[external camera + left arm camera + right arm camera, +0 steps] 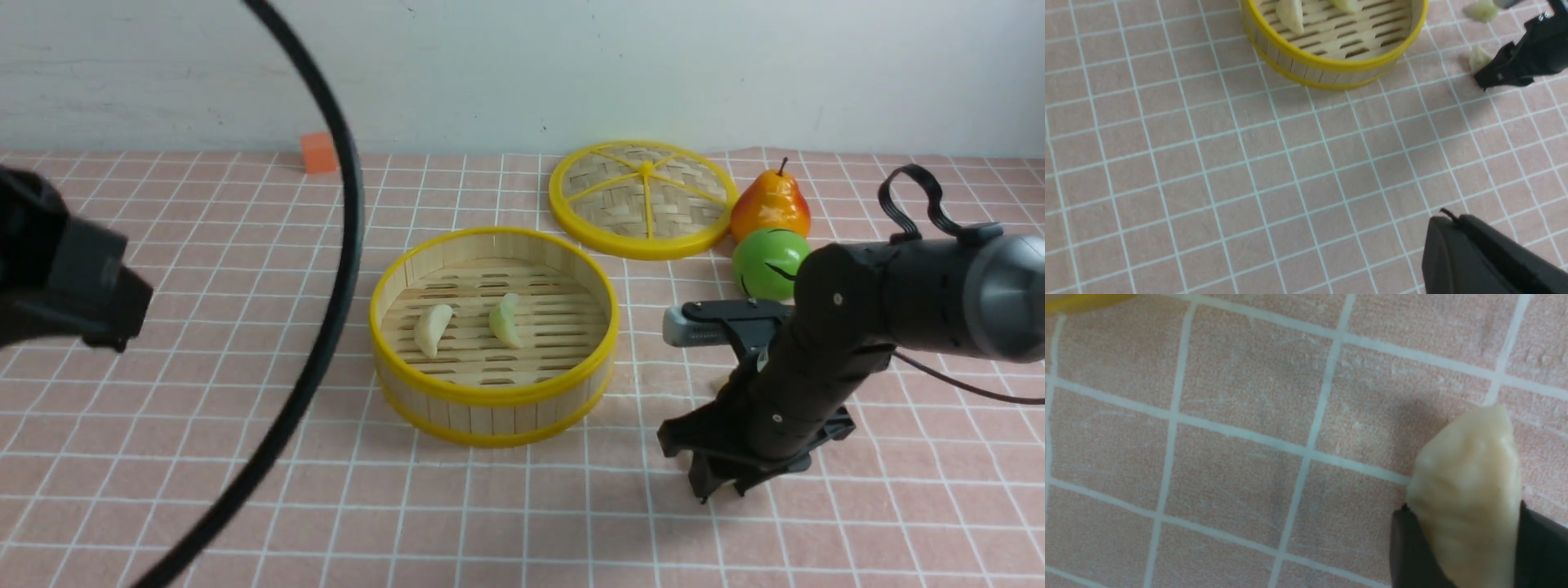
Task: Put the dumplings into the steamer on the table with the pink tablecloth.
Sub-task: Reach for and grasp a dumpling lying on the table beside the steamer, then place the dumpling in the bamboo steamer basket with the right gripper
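The steamer (494, 404) stands mid-table on the pink tablecloth (204, 392), with two dumplings (431, 329) (506, 320) on its slatted floor. To its right my right gripper (718, 488) points down at the cloth. In the right wrist view it (1462, 506) is shut on a pale dumpling (1470, 473) just at cloth level. The left wrist view shows that dumpling (1479, 59) at the right gripper's tips and a fourth dumpling (1482, 10) lying beyond it. My left gripper (1447, 220) is shut and empty, above the cloth in front of the steamer (1331, 65).
The woven lid (642, 198) lies flat behind the steamer. A pear (770, 206) and a green ball fruit (763, 260) sit beside it, behind my right arm. An orange cube (318, 153) is at the far wall. A black cable (347, 245) arcs across the left.
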`<move>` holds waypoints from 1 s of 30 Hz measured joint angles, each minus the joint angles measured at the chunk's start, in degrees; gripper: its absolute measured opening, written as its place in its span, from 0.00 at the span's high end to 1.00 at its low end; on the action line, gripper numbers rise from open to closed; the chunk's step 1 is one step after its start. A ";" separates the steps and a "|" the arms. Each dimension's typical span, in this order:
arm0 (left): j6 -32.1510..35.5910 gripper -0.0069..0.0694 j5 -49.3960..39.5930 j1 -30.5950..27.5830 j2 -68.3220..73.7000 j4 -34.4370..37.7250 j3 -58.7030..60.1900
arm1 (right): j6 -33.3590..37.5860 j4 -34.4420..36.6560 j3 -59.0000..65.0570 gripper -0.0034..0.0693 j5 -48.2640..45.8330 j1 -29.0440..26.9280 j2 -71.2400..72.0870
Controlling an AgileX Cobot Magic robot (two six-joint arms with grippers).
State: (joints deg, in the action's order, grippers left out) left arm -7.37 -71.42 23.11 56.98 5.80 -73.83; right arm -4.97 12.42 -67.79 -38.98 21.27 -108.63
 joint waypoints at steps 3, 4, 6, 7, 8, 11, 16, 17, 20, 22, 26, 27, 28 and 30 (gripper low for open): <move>0.00 0.93 0.00 0.00 -1.69 0.00 2.69 | 0.06 -1.81 0.00 0.56 -0.18 0.00 0.23; 0.00 0.93 0.00 0.00 -2.25 0.00 3.33 | 0.06 -2.74 0.00 0.56 -0.51 0.00 0.55; 0.00 0.93 0.00 0.00 -3.08 -0.13 3.75 | 0.47 -4.07 0.00 0.56 -0.98 0.00 1.73; 0.00 0.93 0.06 0.00 -3.49 -0.13 3.75 | 0.96 -4.24 -0.22 0.56 -1.28 0.00 2.82; 0.00 0.93 0.06 0.00 -3.58 -0.13 3.75 | 0.96 -4.24 -0.29 0.56 -1.28 0.00 2.82; 0.00 0.93 0.17 0.00 -4.67 -0.13 3.75 | 4.97 -3.79 -4.73 0.56 -4.83 0.37 6.08; 0.00 0.93 0.93 0.00 -4.86 -0.19 3.77 | 7.43 -3.52 -13.13 0.57 -8.32 3.04 5.93; 0.00 0.93 1.48 0.00 -4.86 -0.19 3.83 | 7.74 -3.39 -17.53 0.57 -9.13 4.89 4.88; 0.00 0.93 2.13 0.00 -4.86 -0.19 3.84 | 7.94 -3.12 -22.66 0.57 -9.46 6.75 2.60; 0.00 0.93 2.33 0.00 -4.86 -0.19 3.84 | 8.00 -2.85 -27.16 0.58 -9.68 8.13 -0.78; 0.00 0.93 2.38 0.00 -4.86 -0.19 4.18 | 8.00 -2.24 -37.03 0.58 -9.87 10.50 -10.08; 0.00 0.93 2.32 0.00 -4.86 -0.19 4.24 | 8.00 -2.14 -38.83 0.58 -9.87 10.95 -12.04; 0.00 0.93 2.14 0.00 -4.86 -0.19 4.30 | 8.00 -2.09 -40.47 0.58 -9.87 11.38 -13.91; 0.00 0.93 1.88 0.00 -4.86 -0.19 4.31 | 8.00 -2.09 -43.04 0.58 -10.02 12.28 -16.93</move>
State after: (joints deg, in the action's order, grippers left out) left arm -7.37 -69.54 23.11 52.12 5.60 -69.52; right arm 3.03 10.33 -110.83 -49.00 33.55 -125.56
